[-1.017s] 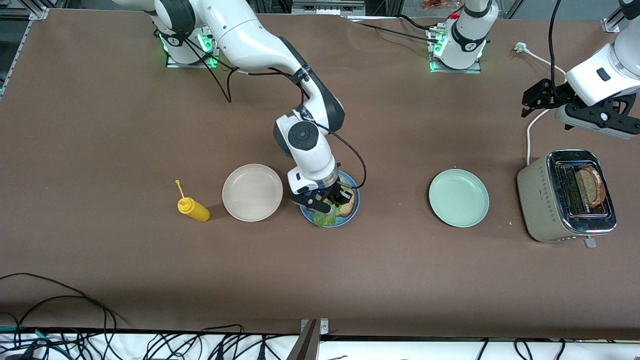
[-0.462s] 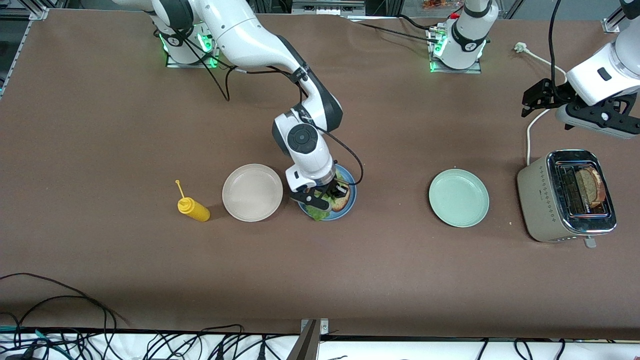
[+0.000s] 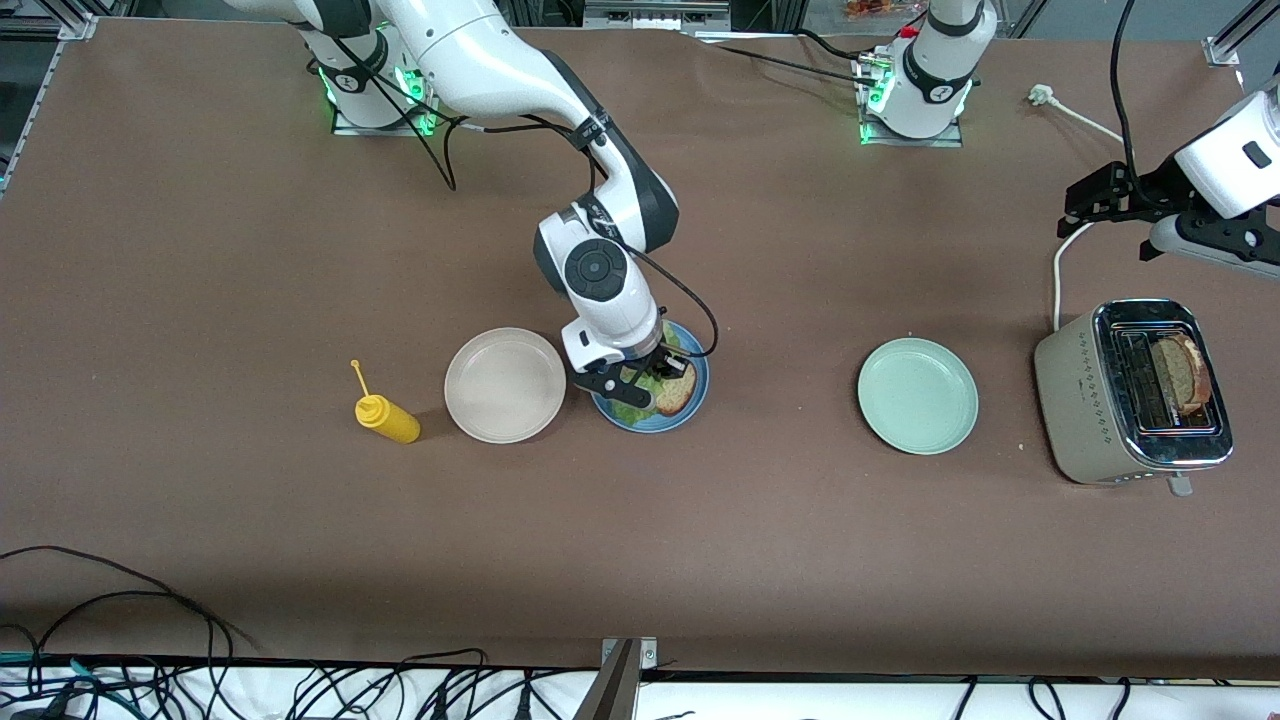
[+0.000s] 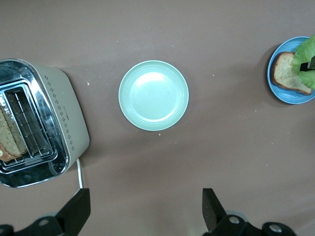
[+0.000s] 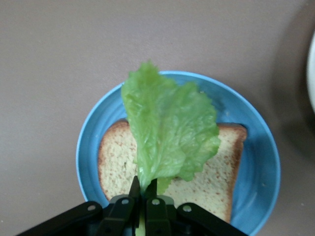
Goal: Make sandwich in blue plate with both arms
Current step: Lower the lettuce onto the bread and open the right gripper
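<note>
The blue plate [image 3: 640, 423] [image 5: 86, 157] sits mid-table and carries one slice of brown bread [image 3: 674, 398] [image 5: 211, 177]. My right gripper [image 3: 643, 383] [image 5: 146, 187] hangs low over that plate, shut on the stem of a crinkly green lettuce leaf [image 5: 167, 132] [image 3: 625, 403] that spreads over the slice. A second slice [image 3: 1185, 375] [image 4: 10, 142] stands in the toaster [image 3: 1090, 420] [image 4: 64, 113] at the left arm's end. My left gripper [image 3: 1092, 198] [image 4: 145, 216] is open, holds nothing, and hovers high near the toaster.
A beige plate [image 3: 505, 385] lies beside the blue plate toward the right arm's end, with a yellow squeeze bottle [image 3: 388, 420] past it. A pale green plate [image 3: 918, 395] [image 4: 153, 95] sits between the blue plate and the toaster. A white power cord [image 3: 1060, 250] trails from the toaster.
My right gripper has carried the lettuce away from the front camera, and the plate and bread have slid along with it. My left gripper has hardly moved.
</note>
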Tool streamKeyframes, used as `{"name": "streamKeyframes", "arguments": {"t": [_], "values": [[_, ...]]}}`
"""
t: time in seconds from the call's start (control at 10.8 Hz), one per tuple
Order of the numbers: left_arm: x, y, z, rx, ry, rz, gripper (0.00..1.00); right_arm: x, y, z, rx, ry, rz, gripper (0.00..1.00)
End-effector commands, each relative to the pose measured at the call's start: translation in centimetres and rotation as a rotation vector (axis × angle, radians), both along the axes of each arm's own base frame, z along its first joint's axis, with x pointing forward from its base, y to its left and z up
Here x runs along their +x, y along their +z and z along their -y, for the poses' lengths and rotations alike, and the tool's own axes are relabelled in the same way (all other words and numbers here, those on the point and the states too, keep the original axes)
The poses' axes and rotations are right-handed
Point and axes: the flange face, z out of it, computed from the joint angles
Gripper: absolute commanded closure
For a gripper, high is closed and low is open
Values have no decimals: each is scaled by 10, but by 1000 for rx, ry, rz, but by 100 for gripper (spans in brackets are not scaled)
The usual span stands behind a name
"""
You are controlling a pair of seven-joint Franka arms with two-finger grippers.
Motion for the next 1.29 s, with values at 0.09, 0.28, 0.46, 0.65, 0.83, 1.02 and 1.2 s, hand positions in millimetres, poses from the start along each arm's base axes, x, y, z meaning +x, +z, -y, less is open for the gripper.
{"name": "streamKeyframes", "arguments": {"t": [0.09,0.28,0.46,0.65,0.83,1.02,1.2], "values": [[3,3,3,-6,-6,-8,0,-12,33,8,-29,40,-90,100],[4,1,3,2,-4,-10,0,-13,38,7,-27,43,-89,100],[4,1,3,8,-4,-11,0,-13,28,7,-33,55,-90,100],[4,1,3,8,-3,-11,0,-11,12,9,-44,52,-83,100],[4,1,3,8,-3,-11,0,-8,1,9,-60,55,-45,100],[4,1,3,8,-3,-11,0,-6,9,6,-42,54,-37,40],[4,2,2,8,-1,-10,0,-4,25,-1,-20,54,-22,0]]}}
